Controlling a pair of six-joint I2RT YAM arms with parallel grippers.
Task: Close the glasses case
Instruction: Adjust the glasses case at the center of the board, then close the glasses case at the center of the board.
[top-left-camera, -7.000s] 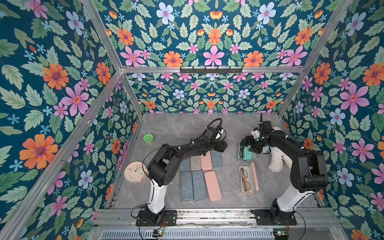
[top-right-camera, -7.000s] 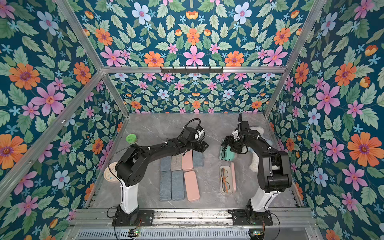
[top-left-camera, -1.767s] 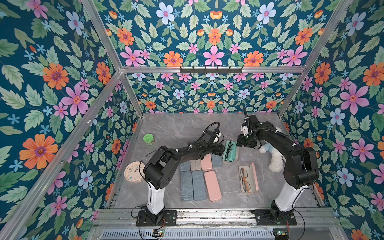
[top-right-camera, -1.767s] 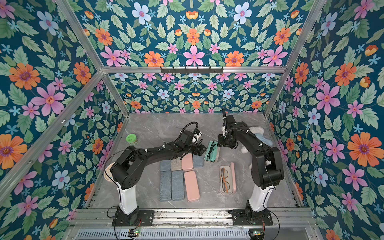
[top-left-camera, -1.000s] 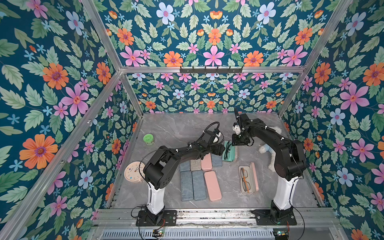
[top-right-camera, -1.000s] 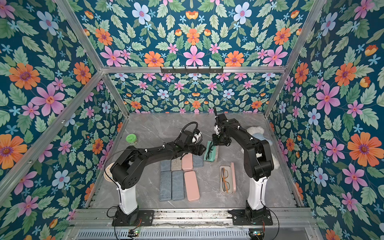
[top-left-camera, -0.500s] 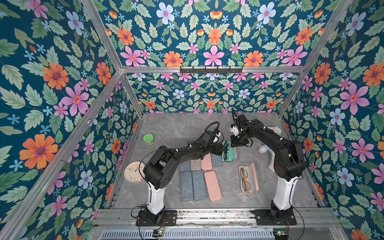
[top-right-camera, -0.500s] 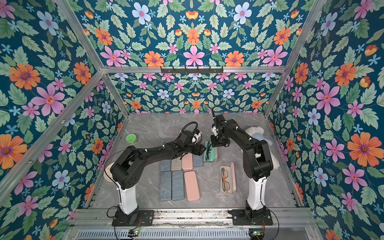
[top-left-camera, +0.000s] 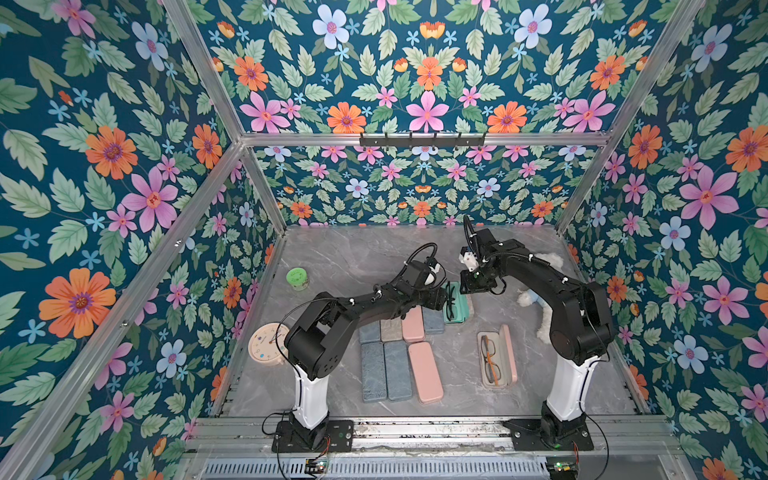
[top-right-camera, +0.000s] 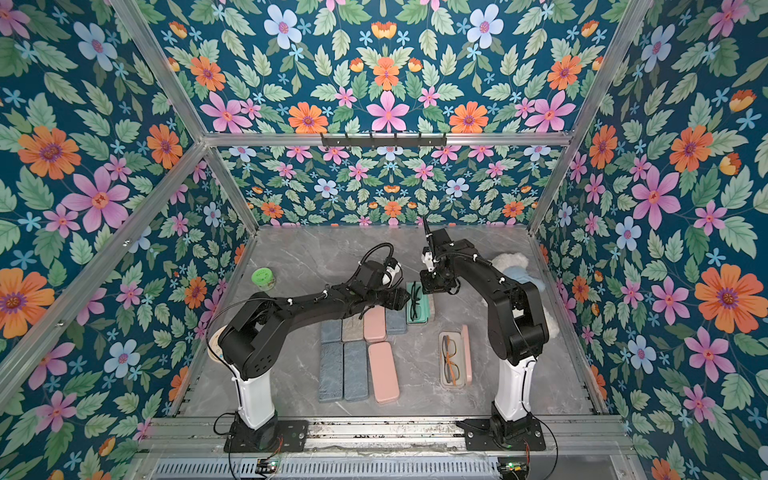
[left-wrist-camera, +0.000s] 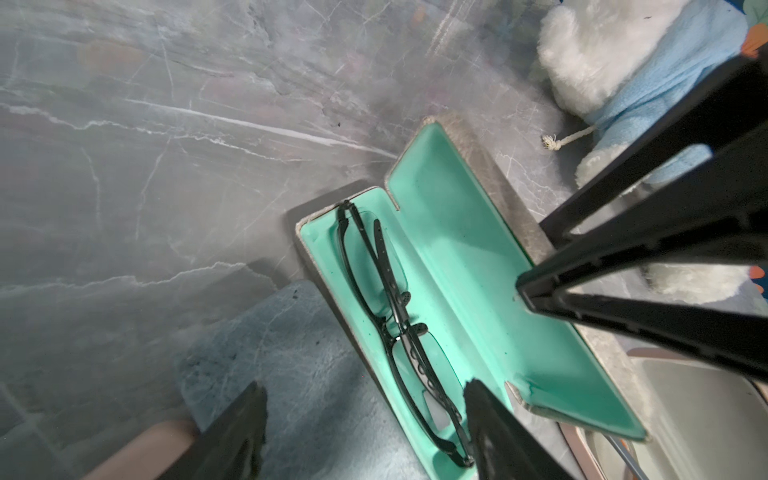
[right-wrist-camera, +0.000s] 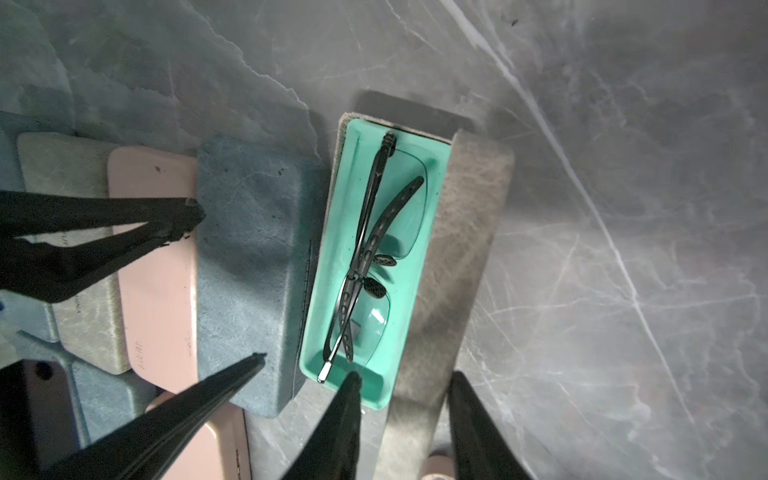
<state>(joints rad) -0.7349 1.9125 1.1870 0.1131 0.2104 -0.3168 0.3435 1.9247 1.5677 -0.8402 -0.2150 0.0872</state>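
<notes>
At mid-table: glasses case (top-left-camera: 460, 309) | left jaws apart | right jaws astride lid (right-wrist-camera: 453, 249), grip unclear

Clearances on the table (top-left-camera: 365, 249), as I read them. Free: bare strip along the back edge. Blocked: teal case (top-left-camera: 461, 307), lid raised, mid-table; closed cases (top-left-camera: 397, 365) packed just beside it toward the left edge; second open case (top-left-camera: 494, 361) nearer the front edge; plush toy (top-left-camera: 552, 262) by the right edge.

Small print marks the beige case (right-wrist-camera: 62, 166) and pink case (right-wrist-camera: 158, 299), neither legible.
</notes>
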